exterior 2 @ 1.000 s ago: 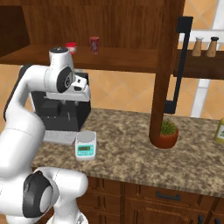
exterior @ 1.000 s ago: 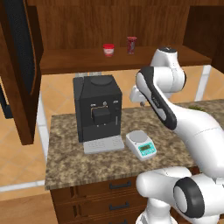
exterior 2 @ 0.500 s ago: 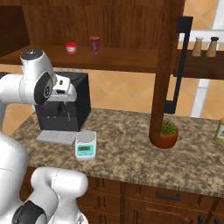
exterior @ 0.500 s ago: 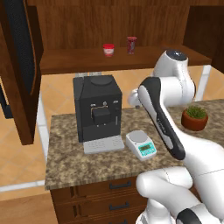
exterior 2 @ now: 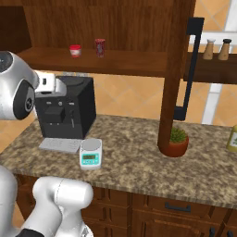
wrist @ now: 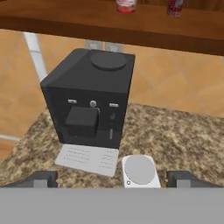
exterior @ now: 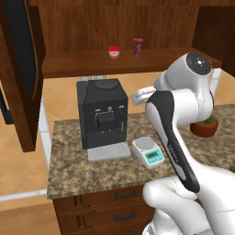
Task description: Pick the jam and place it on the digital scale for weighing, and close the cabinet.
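- We take the black coffee machine (exterior: 102, 114) as our landmark; it stands on the granite counter (exterior 2: 139, 159) with its grey drip tray (wrist: 87, 159) in front;
- The digital scale (exterior: 148, 152) sits on the counter just beside the drip tray, at the machine's front right corner as the left base view shows it; its round grey plate (wrist: 139, 169) is bare and its teal display (exterior 2: 89, 159) faces the robot;
- The jam (exterior: 114, 52) stands on the open cabinet's (exterior: 23, 73) shelf (exterior 2: 106, 62), above and behind the machine; it is upright, well apart from the scale;
- A taller dark-red can (exterior: 137, 47) stands on the same shelf, near the jam on its right;
- The cabinet is open; one door swings out to the left of the machine, and the other door (exterior 2: 173, 78), with its black bar handle (exterior 2: 189, 69), hangs out to the machine's right, over a potted plant (exterior 2: 175, 141);
- Our gripper (wrist: 113, 178) hovers above the counter in front of the machine, looking down on it and the scale; its two dark fingertips (wrist: 41, 178) stand wide apart with nothing between them.
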